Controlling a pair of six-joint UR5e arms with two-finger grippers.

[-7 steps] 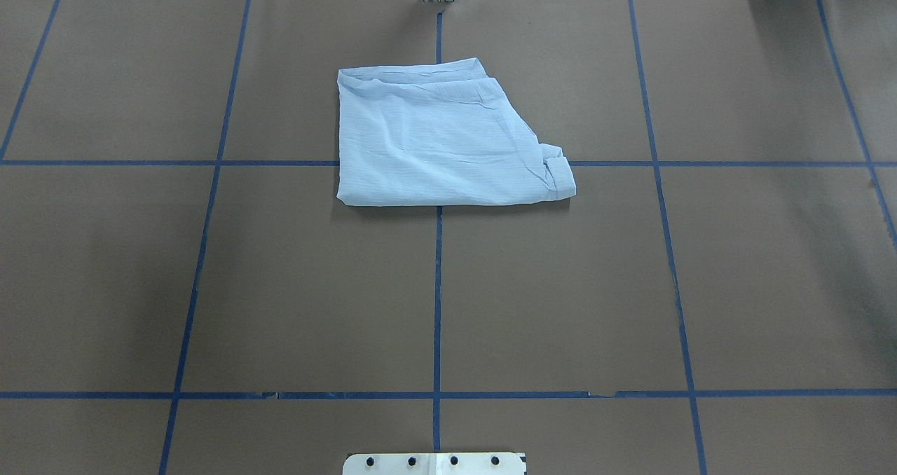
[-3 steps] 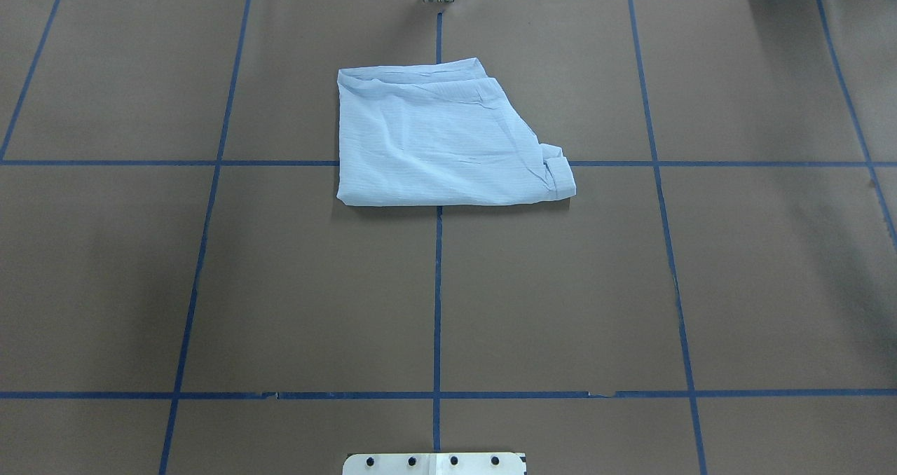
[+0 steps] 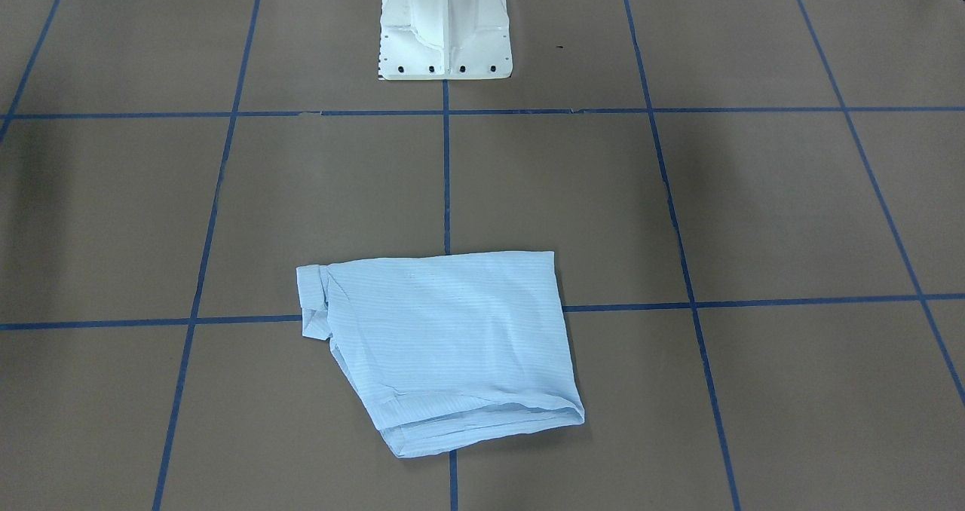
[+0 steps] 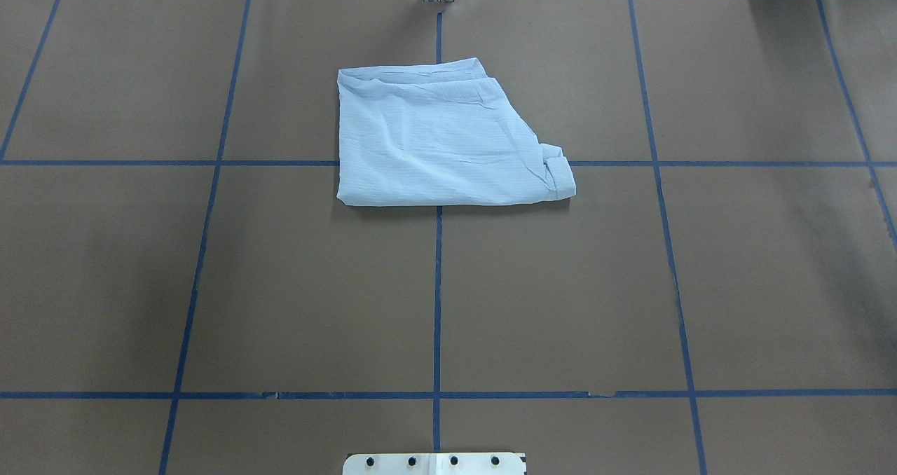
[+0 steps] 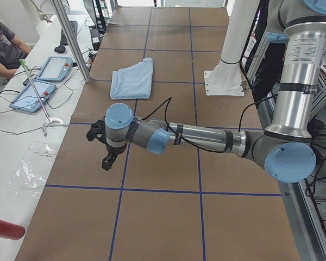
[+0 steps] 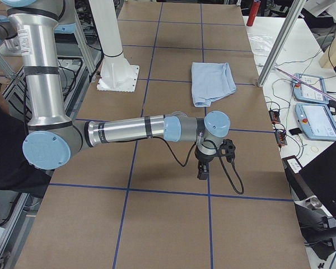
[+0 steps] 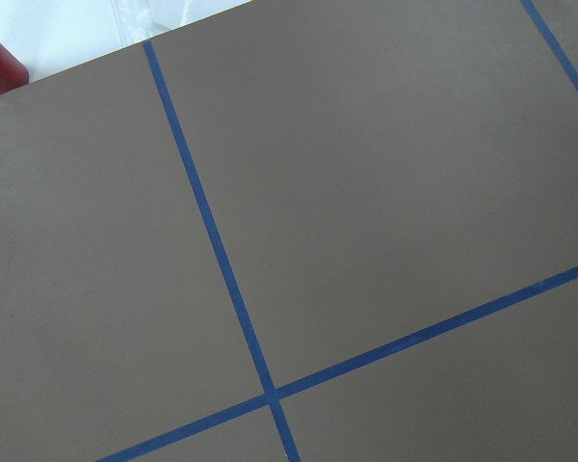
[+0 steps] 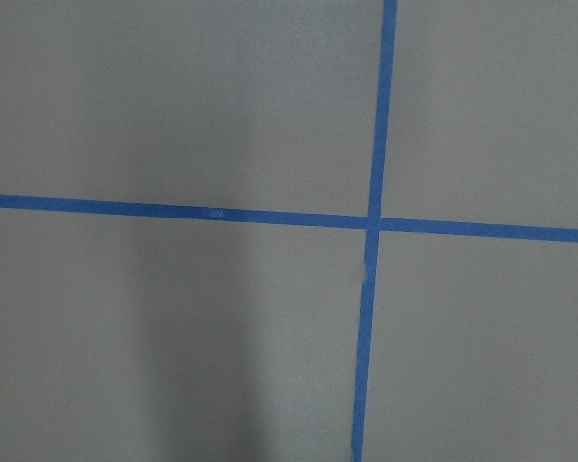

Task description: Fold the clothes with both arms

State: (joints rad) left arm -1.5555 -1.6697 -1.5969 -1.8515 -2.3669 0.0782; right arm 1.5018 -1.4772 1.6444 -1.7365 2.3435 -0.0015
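Brown gridded desk: folded shirt lies flat. Left claw and right claw hang well apart from it; spread or pressed, cannot tell.

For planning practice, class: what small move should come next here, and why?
Probably bring the right arm in toward the cuff that juts from the folded shirt, to tuck it in. The rest lies flat, and that arm hangs well off to the side.

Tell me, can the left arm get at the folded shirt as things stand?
Probably yes. The left arm hangs above the table to one side of the shirt, and nothing lies between them.
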